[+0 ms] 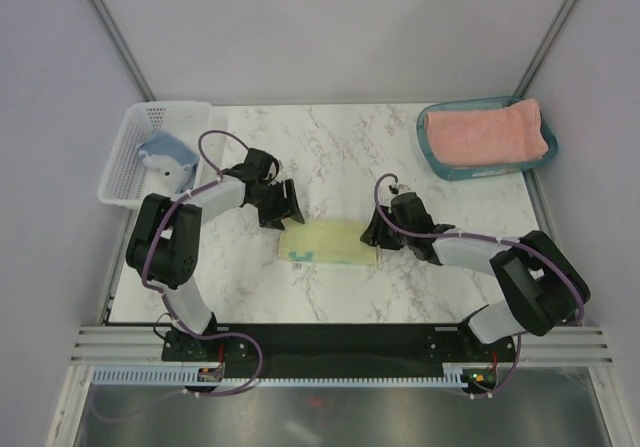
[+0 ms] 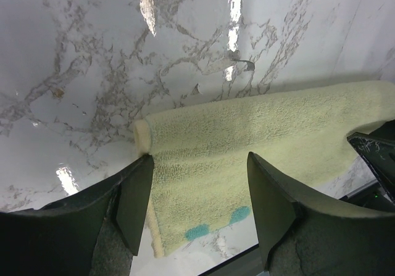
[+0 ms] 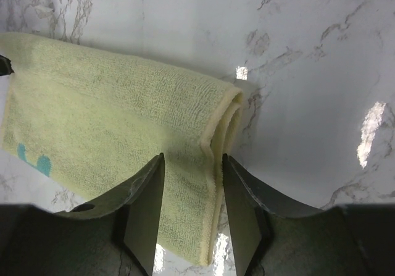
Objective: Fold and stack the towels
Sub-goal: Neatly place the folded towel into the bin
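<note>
marble table (image 1: pixel 340 157) carries the yellow towel (image 1: pixel 330 244) lying left-right; left gripper (image 2: pixel 199 165) and right gripper (image 3: pixel 192 165), unclenched, straddle its ends.

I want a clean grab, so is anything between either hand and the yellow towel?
Nothing visible is in the way. The left hand sits right over the yellow towel at its left end, and the right hand is over its folded right edge. Both are open, with only cloth beneath them.
</note>
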`<state>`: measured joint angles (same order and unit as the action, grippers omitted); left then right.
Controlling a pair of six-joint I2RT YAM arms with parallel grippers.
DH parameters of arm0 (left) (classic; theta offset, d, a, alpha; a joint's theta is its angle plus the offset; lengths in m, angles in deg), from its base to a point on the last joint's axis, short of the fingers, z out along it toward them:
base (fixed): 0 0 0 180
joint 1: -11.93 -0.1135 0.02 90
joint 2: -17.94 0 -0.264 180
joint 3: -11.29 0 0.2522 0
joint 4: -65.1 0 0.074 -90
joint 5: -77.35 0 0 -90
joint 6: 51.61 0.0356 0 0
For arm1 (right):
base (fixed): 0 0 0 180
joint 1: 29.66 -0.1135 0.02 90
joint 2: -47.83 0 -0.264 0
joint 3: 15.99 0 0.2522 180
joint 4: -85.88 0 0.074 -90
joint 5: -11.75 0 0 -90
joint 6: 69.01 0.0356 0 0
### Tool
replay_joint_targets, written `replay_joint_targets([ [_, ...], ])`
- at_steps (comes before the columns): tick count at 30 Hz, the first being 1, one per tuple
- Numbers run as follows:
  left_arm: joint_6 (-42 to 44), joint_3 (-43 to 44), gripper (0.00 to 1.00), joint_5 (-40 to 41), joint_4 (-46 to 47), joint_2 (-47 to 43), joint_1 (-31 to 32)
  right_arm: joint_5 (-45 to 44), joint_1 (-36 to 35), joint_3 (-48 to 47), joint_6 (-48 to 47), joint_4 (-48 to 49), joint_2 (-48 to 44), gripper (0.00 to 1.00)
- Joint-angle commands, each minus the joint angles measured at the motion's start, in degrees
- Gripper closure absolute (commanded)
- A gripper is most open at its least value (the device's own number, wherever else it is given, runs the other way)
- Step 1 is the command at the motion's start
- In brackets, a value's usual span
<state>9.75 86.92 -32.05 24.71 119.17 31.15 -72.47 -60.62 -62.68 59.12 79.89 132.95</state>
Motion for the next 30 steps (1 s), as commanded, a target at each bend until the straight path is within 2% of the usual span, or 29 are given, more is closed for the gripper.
replay_joint_targets([
  [1, -0.5, 0.0, 0.3, 1.1, 0.4, 0.6, -0.4, -1.3, -1.4, 3.0, 1.7, -1.9, -1.0, 0.49],
  [5, -1.3, -0.3, 0.3, 1.1, 0.4, 0.8, -0.4, -1.8, -2.5, 4.5, 4.4, 0.5, -0.2, 0.49],
  [8, -1.2, -0.3, 0.3, 1.3, 0.4, 0.3, -0.4, -2.0, -3.1, 4.5, 5.0, 0.9, 1.3, 0.56],
  [9, -1.1, -0.3, 0.3, 1.6, 0.4, -0.1, -0.4, -2.2, -3.2, 4.3, 4.8, 0.9, 1.4, 0.69],
  [12, -0.5, 1.3, 0.29, 2.1, -1.2, -1.6, -0.9, -4.5, -3.2, 1.6, 1.9, -2.6, 0.7, 0.96],
  [13, -0.3, 3.1, 0.28, 2.5, -1.9, -2.0, -1.5, -5.2, -3.1, 0.3, -0.8, -3.9, 0.1, 1.0],
  [17, 0.0, 7.2, 0.22, 5.5, -5.6, -5.9, -3.7, -7.5, -1.7, -10.3, -8.3, -12.1, 1.2, 1.0],
  [20, 1.0, 8.6, 0.1, 8.8, -7.7, -10.4, -4.4, -4.4, 1.5, -17.7, -14.6, -17.1, 4.7, 1.0],
  [24, 2.7, 8.3, 0.09, 9.7, -9.6, -15.5, -4.5, -3.4, 4.9, -27.8, -20.7, -24.6, 11.6, 1.0],
  [30, 4.7, 2.6, 0.08, 8.5, -9.1, -21.4, -4.4, -5.0, 9.2, -40.2, -25.9, -30.2, 18.0, 1.0],
])
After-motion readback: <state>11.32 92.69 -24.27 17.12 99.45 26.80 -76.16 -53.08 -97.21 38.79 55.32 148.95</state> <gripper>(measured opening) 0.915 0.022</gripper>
